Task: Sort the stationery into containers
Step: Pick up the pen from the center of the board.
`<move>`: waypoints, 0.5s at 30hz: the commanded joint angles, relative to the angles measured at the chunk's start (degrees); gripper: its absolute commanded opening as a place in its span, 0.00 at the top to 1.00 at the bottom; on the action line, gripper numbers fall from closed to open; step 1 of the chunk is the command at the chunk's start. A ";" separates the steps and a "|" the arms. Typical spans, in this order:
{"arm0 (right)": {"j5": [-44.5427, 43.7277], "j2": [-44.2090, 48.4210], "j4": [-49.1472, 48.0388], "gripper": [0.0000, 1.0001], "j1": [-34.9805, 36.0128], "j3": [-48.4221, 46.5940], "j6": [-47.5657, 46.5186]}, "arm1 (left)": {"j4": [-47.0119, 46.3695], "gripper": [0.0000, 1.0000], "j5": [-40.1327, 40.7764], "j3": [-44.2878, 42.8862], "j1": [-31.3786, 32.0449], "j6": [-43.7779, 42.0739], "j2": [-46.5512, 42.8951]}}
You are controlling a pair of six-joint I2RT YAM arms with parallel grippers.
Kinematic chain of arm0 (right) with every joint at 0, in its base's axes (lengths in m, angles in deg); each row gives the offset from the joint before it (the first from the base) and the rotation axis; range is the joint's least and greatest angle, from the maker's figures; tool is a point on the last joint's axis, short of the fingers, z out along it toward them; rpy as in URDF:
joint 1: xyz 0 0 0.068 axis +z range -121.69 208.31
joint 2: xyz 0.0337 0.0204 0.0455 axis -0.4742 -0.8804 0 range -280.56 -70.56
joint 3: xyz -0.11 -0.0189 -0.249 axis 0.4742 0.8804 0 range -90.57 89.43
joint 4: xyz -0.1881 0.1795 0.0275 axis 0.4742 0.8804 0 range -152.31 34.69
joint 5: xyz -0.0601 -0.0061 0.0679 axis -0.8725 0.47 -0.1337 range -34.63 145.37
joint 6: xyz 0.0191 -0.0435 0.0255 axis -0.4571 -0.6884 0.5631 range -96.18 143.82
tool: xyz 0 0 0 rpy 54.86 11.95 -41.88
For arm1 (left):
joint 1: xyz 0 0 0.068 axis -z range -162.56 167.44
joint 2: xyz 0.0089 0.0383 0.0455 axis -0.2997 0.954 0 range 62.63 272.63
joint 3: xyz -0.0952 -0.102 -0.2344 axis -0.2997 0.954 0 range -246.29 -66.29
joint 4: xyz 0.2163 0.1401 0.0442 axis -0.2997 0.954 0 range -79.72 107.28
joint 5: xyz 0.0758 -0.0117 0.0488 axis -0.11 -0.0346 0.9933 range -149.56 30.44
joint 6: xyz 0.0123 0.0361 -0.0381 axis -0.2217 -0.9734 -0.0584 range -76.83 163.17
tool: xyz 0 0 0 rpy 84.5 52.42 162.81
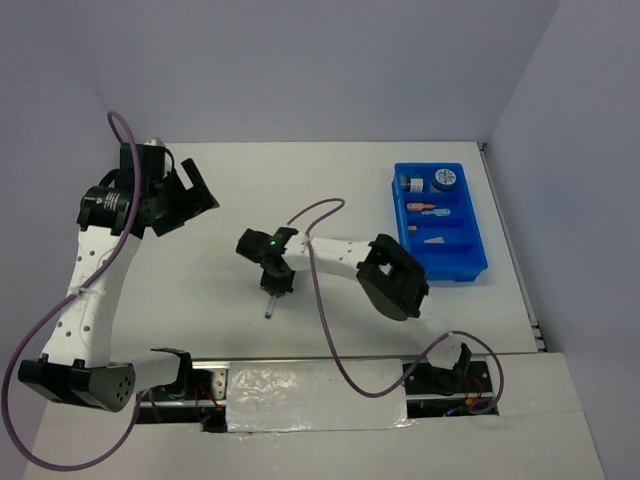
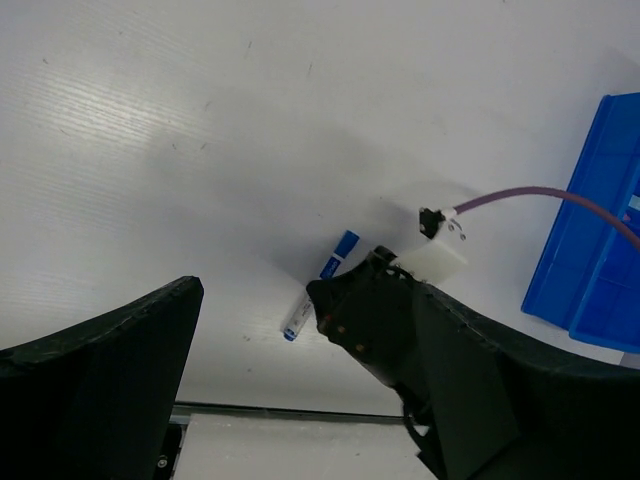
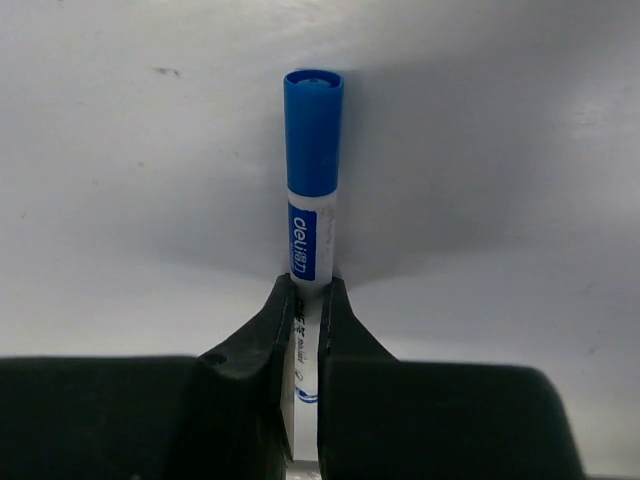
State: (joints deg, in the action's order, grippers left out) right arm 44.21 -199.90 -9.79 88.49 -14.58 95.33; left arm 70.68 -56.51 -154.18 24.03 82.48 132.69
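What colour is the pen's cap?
Blue cap on the pen; clearest in the right wrist view.

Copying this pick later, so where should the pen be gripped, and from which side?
Take the pen by its white barrel behind the blue cap, from above, pinching across its width. It lies thin and flat on the table, leaving only its sides free. The right tool grips there.
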 commanded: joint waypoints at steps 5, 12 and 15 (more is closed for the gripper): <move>2.90 29.98 -30.18 1.00 -7.43 34.29 5.30 | -4.23 0.01 -6.11 3.07 1.76 -1.08 -0.71; -9.31 60.93 -16.42 1.00 -25.00 45.38 13.30 | -7.67 0.01 -9.38 7.75 1.85 -2.22 -1.59; -9.07 71.74 -11.30 1.00 -38.09 50.46 8.58 | -8.28 0.01 -9.90 7.48 1.85 -2.83 -1.24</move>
State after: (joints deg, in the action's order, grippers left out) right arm 39.38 -133.74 -30.45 56.95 30.49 104.44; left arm 65.30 -64.55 -145.11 25.80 81.65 132.14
